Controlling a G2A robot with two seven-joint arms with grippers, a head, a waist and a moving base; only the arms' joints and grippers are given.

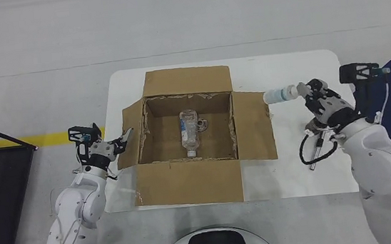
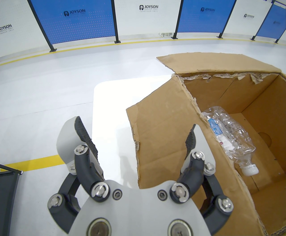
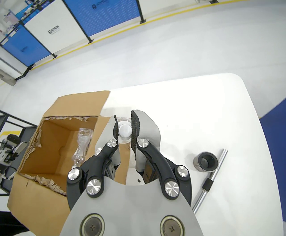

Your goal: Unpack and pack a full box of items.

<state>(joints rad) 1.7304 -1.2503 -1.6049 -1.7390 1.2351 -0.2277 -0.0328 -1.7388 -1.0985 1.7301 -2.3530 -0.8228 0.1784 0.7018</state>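
Tabletop (image 1: 295, 180), white and round-cornered, is the largest thing we see, filling the middle of the top view. Left of its centre stands the cardboard box (image 1: 188, 184), all four flaps folded outward. On the box floor lies one crushed clear bottle (image 1: 189, 131), cap toward the lower edge of the frame, with bare cardboard around it. A second bottle (image 1: 281, 95) hangs level at the right of the frame. Its base is over the outer edge of the right flap and its cap end is pinched by the right gripper (image 1: 305, 90). The left gripper (image 1: 124, 139) sits at the left of the frame by the tip of the left flap, spread wide and holding nothing. Whether it touches the flap we cannot tell. Smallest are a dark metal ring (image 3: 205, 161) and a thin steel rod (image 3: 210, 178), lying just beside each other on the table near the right arm.

We judge the job to be somewhere in its middle: three items are outside the box and one is inside. We cannot say whether the held bottle is coming out or going in, so we cannot name which half is under way. Either way, the second bottle is clamped just outside the box opening. The crushed clear bottle lies apart from both grippers, closer to the left one.
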